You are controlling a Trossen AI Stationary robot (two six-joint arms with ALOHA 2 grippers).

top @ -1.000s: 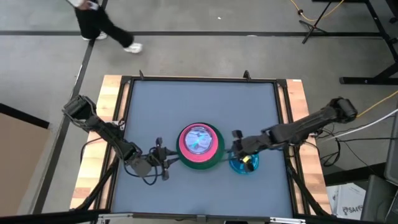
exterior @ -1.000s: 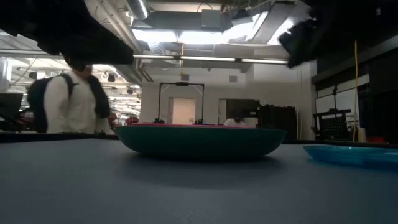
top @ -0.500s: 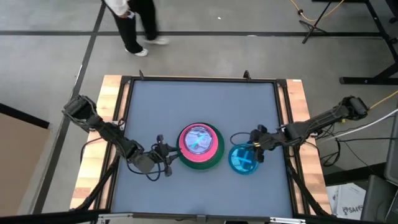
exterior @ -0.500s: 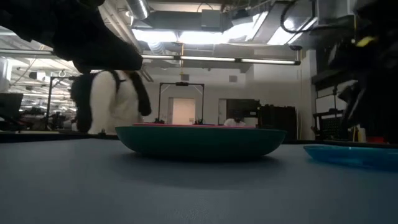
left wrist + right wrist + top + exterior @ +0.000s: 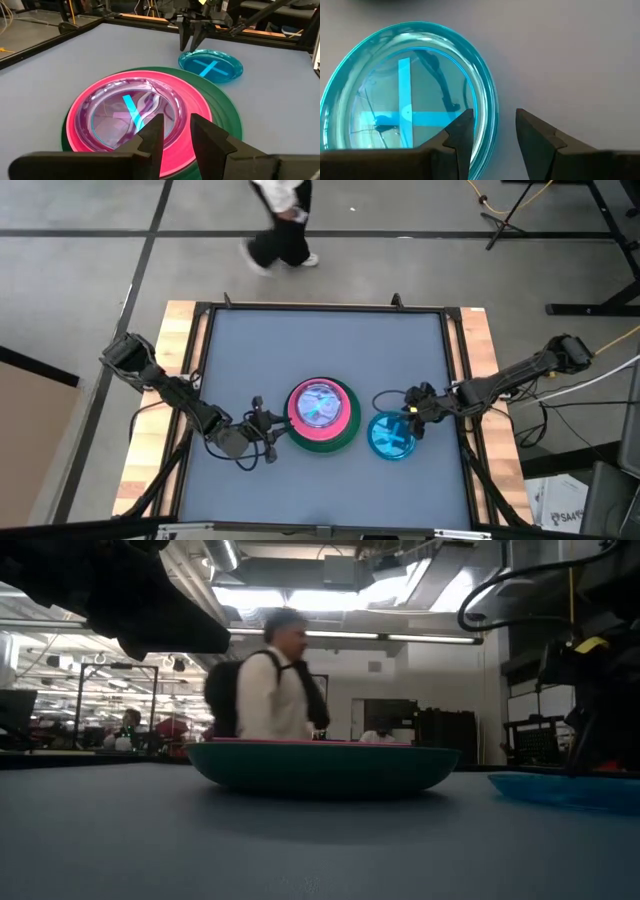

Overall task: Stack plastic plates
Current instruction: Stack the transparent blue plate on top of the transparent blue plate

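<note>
A stack stands mid-table: the dark green plate (image 5: 345,442) (image 5: 320,768) lies undermost, with the medium pink plate (image 5: 195,107) in it and small translucent plates (image 5: 125,112) nested on top. No grey plate shows. One translucent blue plate (image 5: 392,438) (image 5: 405,90) lies flat on the table, right of the stack. My right gripper (image 5: 412,416) (image 5: 492,127) is open and points down at that plate's right rim (image 5: 489,107), one finger over the inside and one outside. My left gripper (image 5: 268,434) (image 5: 175,132) hovers at the stack's left rim, open by a narrow gap.
Bare grey tabletop (image 5: 320,345) lies on the far side of the stack and along the near edge. Wooden side rails (image 5: 180,340) and a dark frame border the table. A person (image 5: 270,680) walks past beyond the far edge.
My right gripper has moved from above the blue plate beside the stack toward the table's right edge and down, and now stands at the plate's right rim. The blue plate has stayed on the table. The person behind the table has walked to the right.
</note>
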